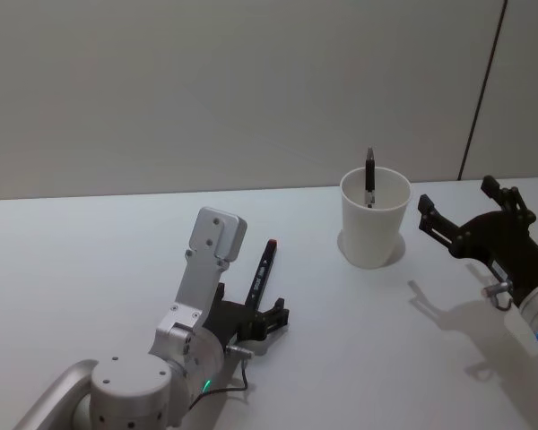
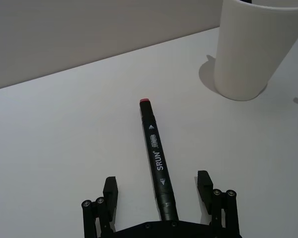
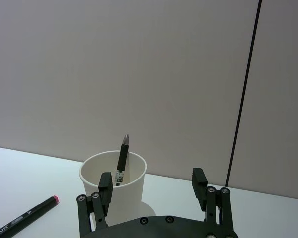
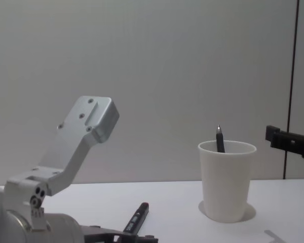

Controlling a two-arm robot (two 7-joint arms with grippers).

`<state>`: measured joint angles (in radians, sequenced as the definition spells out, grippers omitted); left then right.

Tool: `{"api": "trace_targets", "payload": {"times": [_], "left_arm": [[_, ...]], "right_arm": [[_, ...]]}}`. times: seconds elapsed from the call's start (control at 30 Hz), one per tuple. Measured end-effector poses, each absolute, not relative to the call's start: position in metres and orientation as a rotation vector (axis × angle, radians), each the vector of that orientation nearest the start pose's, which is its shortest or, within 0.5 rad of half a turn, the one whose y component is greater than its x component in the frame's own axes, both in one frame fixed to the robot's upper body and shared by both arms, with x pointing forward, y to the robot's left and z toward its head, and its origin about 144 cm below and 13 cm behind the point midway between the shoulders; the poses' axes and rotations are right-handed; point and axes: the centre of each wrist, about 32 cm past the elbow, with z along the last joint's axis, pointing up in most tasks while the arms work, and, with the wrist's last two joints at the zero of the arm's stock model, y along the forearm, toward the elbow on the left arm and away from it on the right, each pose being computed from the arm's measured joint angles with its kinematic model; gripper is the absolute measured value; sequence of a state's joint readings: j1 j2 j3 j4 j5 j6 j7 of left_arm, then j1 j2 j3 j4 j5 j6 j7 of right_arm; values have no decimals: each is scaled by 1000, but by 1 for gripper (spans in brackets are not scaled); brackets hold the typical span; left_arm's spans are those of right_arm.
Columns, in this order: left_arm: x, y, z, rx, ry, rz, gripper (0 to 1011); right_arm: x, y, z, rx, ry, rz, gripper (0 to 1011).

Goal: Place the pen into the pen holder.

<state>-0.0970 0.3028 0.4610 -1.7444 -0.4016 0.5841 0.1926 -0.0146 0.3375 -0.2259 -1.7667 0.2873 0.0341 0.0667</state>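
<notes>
At eight o'clock from the white paper cup (image 1: 374, 224), flat on the surface (image 1: 90, 269): black red-tipped marker pen (image 1: 262, 271), between parted fingers of the left gripper (image 2: 159, 183). Grasp pending; next, close, lift, tip upright into the cup. Right gripper (image 1: 457, 204) idle at three o'clock, fingers apart.

Left gripper (image 2: 157, 182) is held low, fingers (image 2: 109, 187) spread wide apart. Right gripper (image 3: 152, 178) is held higher, fingers (image 3: 105, 182) likewise parted, arm extended.
</notes>
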Motion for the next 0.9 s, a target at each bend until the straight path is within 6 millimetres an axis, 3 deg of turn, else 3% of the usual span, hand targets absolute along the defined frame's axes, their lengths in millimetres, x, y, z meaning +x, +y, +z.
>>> {"api": "trace_targets", "payload": {"times": [0.3,0.63,0.9], "left_arm": [[447,161,1190,411,308,1220,1001],[447,161,1191,413,317,1227,801],[447,161,1191,414,322,1226,750]], "right_arm": [[443,-237,1189,26,-75,-1230,1001],[443,-237,1189,26,-75,-1229,1001],[443,-237,1189,26,-75,-1230,1001]]}}
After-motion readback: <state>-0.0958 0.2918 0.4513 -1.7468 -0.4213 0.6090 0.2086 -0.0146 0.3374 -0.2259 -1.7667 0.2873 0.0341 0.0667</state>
